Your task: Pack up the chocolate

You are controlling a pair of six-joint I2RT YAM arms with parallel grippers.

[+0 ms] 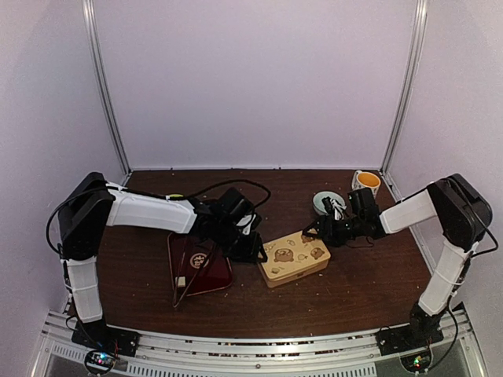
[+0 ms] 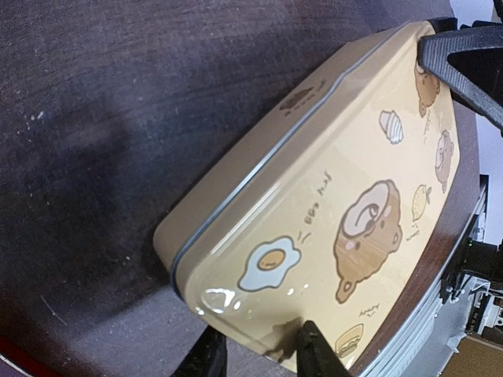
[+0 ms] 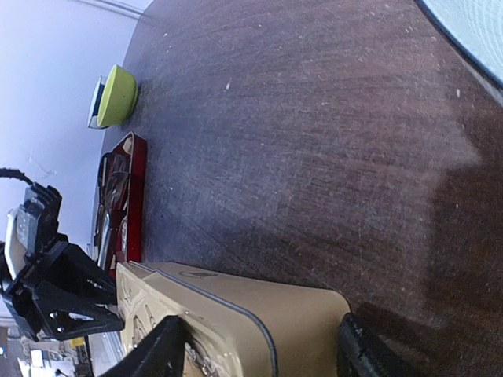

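Observation:
No chocolate shows in any view. A closed beige box with a bear-print lid (image 1: pixel 295 257) lies mid-table, also seen in the left wrist view (image 2: pixel 330 181) and the right wrist view (image 3: pixel 259 314). My left gripper (image 1: pixel 253 248) is at the box's left end. Its part-open fingers straddle the lid's corner (image 2: pixel 262 353), one fingertip (image 2: pixel 314 345) touching the lid top. My right gripper (image 1: pixel 326 232) is open at the box's right end (image 3: pixel 259 353). One of its fingers (image 3: pixel 157 349) is over the lid and the other is off the end wall.
A dark red tray (image 1: pixel 200 263) holding a small pale cube (image 1: pixel 181 280) and thin tongs lies left of the box. A teal bowl (image 1: pixel 328 202) and a white mug with a yellow inside (image 1: pixel 366 182) stand back right. A green bowl (image 3: pixel 116 96) is back left.

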